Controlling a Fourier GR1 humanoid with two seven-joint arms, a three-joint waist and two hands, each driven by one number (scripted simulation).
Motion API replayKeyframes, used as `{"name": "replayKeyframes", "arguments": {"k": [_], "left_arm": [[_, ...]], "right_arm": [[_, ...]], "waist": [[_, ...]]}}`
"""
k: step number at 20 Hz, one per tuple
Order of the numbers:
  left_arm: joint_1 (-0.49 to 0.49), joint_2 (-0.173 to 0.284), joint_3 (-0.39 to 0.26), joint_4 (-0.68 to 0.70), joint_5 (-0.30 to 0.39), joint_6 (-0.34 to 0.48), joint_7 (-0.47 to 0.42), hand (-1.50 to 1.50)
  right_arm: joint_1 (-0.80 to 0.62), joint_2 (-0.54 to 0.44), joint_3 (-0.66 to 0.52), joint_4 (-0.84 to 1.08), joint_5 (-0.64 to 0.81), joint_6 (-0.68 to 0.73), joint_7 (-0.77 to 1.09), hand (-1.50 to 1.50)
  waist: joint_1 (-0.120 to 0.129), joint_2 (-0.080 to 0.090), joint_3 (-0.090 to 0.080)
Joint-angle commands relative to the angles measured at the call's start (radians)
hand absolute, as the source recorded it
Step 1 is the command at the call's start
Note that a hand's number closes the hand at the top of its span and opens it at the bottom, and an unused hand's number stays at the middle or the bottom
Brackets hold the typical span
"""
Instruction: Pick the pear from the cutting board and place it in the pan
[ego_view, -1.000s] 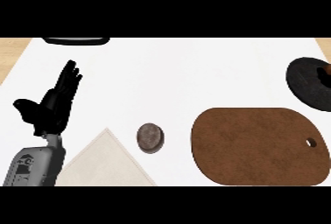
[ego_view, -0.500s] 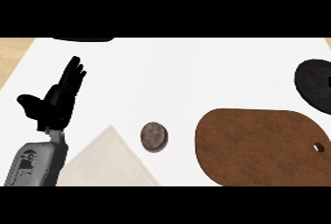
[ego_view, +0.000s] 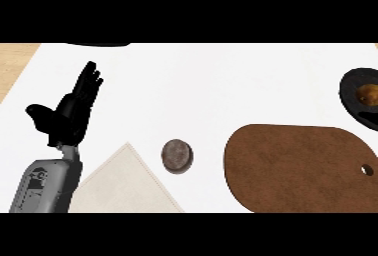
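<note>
White counter (ego_view: 221, 85): the left hand (ego_view: 70, 112) rests open, fingers up. Far to its right, the yellow-brown pear (ego_view: 367, 93) sits inside the black round pan (ego_view: 353, 95), beyond the bare brown wooden cutting board (ego_view: 295, 167). Placement looks done; nothing remains but withdrawal.

Far across the tabletop (ego_view: 221, 85) from the left hand (ego_view: 70, 112), the black pan (ego_view: 353, 92) is cut by the view's right edge, only its left portion showing. A yellowish-brown thing inside it, likely the pear (ego_view: 367, 93), is also clipped and too indistinct to name with certainty. The brown cutting board (ego_view: 295, 167), to the right of the hand, runs out of view at the bottom and right. A dark object (ego_view: 100, 44) beyond the fingertips shows only as a sliver. The grey forearm (ego_view: 44, 187) and a beige cloth (ego_view: 125, 185) beside it are cropped below. The right hand is out of view except for a black fingertip over the pan.
</note>
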Motion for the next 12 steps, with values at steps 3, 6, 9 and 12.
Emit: {"name": "replayKeyframes", "arguments": {"k": [3,6,9,12], "left_arm": [[0.025,0.002,0.009,0.006,0.002,-0.002,-0.020,0.00],[0.033,0.023,0.013,-0.039,0.017,-0.024,0.003,0.00],[0.072,0.006,0.020,-0.016,0.004,-0.001,-0.038,0.00],[0.043,0.018,0.026,0.006,0.007,-0.010,-0.025,0.00]], "right_arm": [[0.012,-0.011,-0.069,0.031,-0.069,0.014,-0.135,-1.50],[0.001,-0.005,-0.136,0.024,-0.135,-0.012,-0.184,-1.50],[0.019,-0.046,-0.211,0.035,-0.217,0.063,-0.244,-1.50],[0.050,-0.088,-0.246,0.065,-0.263,0.197,-0.279,-1.50]], "waist": [[-0.013,-0.007,-0.001],[-0.001,-0.011,0.001],[-0.030,-0.018,-0.003],[-0.047,-0.021,-0.004]]}}
